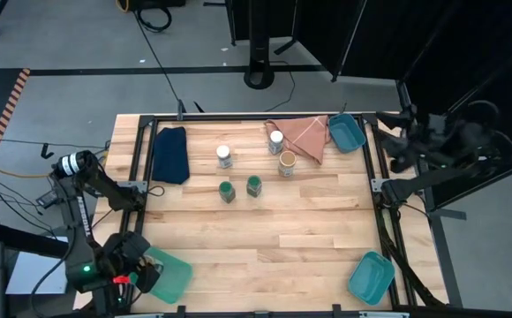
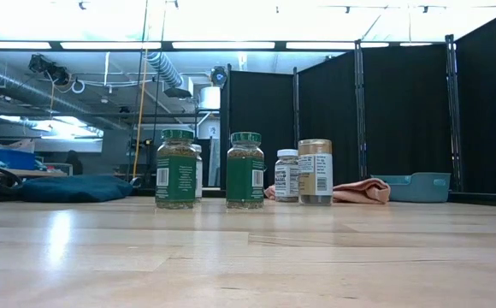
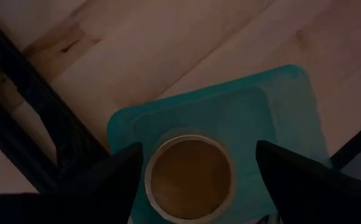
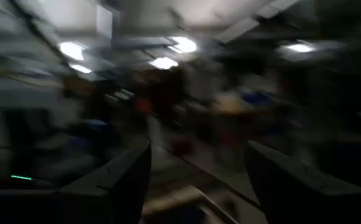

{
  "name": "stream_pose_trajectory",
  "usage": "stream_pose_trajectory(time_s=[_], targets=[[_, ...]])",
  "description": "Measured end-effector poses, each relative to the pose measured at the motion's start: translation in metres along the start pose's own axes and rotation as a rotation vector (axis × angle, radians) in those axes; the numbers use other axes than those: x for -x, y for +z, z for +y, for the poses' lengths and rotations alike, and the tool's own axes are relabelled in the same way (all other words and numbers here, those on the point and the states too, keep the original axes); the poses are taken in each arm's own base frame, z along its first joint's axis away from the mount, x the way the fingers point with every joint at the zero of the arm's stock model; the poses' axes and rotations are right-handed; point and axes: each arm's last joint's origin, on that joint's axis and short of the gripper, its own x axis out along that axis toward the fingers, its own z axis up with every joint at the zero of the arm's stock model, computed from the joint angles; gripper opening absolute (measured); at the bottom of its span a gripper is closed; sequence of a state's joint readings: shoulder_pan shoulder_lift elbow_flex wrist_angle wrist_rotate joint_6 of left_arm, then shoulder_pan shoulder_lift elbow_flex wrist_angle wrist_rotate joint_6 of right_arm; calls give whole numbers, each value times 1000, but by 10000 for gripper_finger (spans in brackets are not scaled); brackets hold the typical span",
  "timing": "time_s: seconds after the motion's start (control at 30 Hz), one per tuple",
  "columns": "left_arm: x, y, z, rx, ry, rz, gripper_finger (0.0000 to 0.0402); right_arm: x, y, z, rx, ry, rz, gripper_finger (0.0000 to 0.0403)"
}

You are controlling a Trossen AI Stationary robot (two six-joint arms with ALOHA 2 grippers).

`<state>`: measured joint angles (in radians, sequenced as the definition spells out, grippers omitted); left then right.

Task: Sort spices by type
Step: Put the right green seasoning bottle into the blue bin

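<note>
A tan-lidded spice jar (image 3: 190, 180) stands upright in the teal bin (image 3: 274, 124) at the table's near left corner. My left gripper (image 3: 196, 180) hangs over it, open, pointing down, with one finger on either side of the jar. In the high view the left gripper (image 1: 148, 270) hides that jar. Two green-lidded jars (image 1: 227, 191) (image 1: 253, 185), two white-lidded jars (image 1: 224, 155) (image 1: 276, 140) and a second tan-lidded jar (image 1: 287, 162) stand upright on the table's far middle. My right gripper (image 4: 196, 180) is open and empty. The right arm (image 1: 432, 146) is folded beyond the table's right edge.
A navy folded cloth (image 1: 170, 155) lies at the far left and a pink cloth (image 1: 304, 134) at the far right, beside a teal bin (image 1: 347, 132). Another teal bin (image 1: 371, 276) sits at the near right corner. A black frame (image 1: 141, 168) runs along the table's edges.
</note>
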<state>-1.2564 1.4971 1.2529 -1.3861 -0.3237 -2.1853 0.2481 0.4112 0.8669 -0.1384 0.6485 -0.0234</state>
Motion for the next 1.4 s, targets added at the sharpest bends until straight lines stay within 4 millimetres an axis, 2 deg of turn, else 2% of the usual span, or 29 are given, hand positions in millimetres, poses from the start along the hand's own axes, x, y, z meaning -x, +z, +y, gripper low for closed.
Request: stream_pose_trajectory(time_s=[0.1, 0.23, 0.3, 0.57, 0.7, 0.83, 1.03, 1.17, 1.4], targets=[[10, 8, 0, 4, 5, -27, 317, -10, -12, 5, 69, -122, 88, 263], [29, 23, 0, 10, 8, -89, 317, -27, -26, 17, 142, -139, 167, 263], [35, 30, -3, 18, -44, -114, 317, -36, -34, 23, 178, -148, 200, 263], [42, 59, -3, 70, -138, -237, 317, -71, -64, 32, 291, -332, 312, 264], [42, 69, -5, 89, -158, -296, 317, -87, -78, 33, 275, -381, 343, 266], [40, 77, -7, 79, -160, -350, 317, -105, -95, 39, 207, -347, 370, 266], [37, 88, -11, 44, -139, -407, 317, -137, -135, 58, 224, -226, 456, 268], [35, 93, -12, 38, -130, -429, 317, -155, -158, 68, 206, -189, 455, 272], [36, 96, -13, 39, -154, -500, 317, -174, -187, 78, 181, -165, 435, 273]])
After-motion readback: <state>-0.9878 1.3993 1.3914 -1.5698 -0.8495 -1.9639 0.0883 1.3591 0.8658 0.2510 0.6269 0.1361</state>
